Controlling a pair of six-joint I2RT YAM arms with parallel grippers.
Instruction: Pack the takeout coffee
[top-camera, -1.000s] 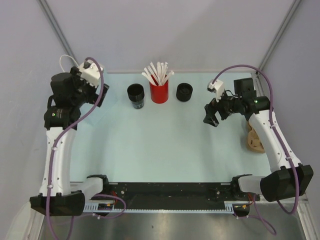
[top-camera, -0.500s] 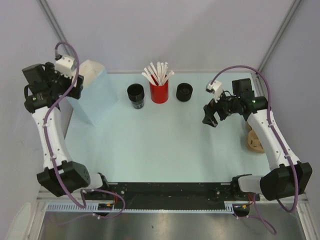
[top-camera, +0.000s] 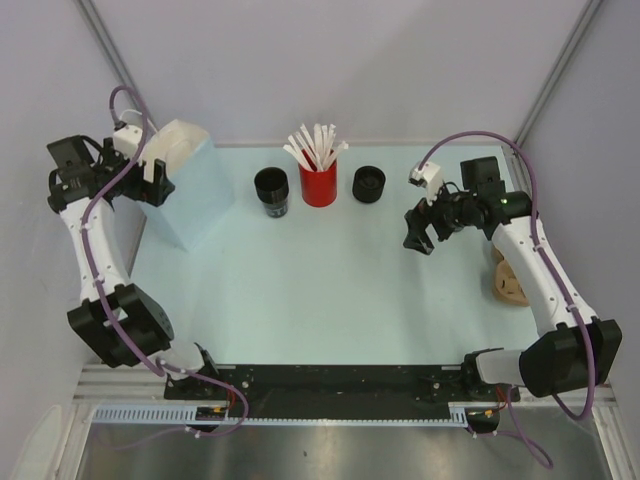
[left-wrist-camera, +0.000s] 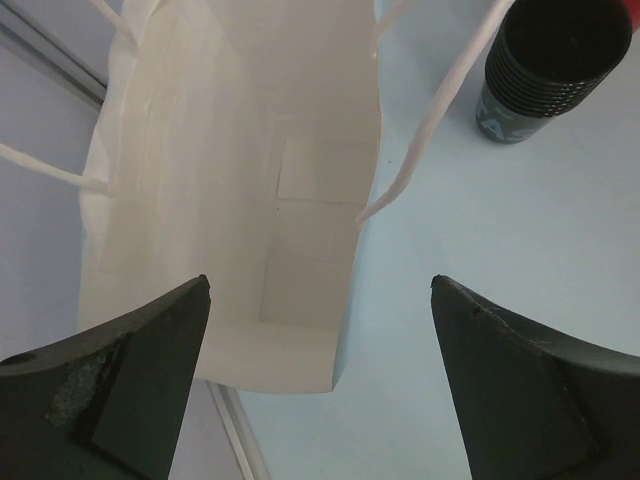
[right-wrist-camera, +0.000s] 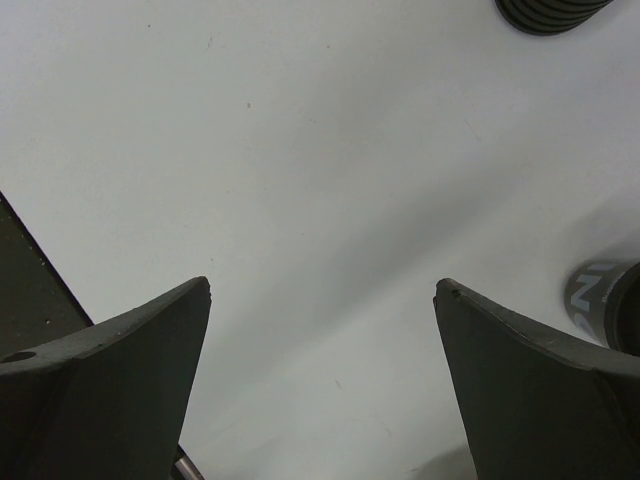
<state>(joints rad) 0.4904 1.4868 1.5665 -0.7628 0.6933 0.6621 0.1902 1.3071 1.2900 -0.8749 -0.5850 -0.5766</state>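
1 high overview of the whole table (top-camera: 320, 290); 2 close downward wrist views onto it.

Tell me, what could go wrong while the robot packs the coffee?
The red cup of white sticks stands between the left black cup and the right black cup, so a reaching gripper might tip it. The left gripper hangs open over the paper bag's edge, whose string handle could snag.
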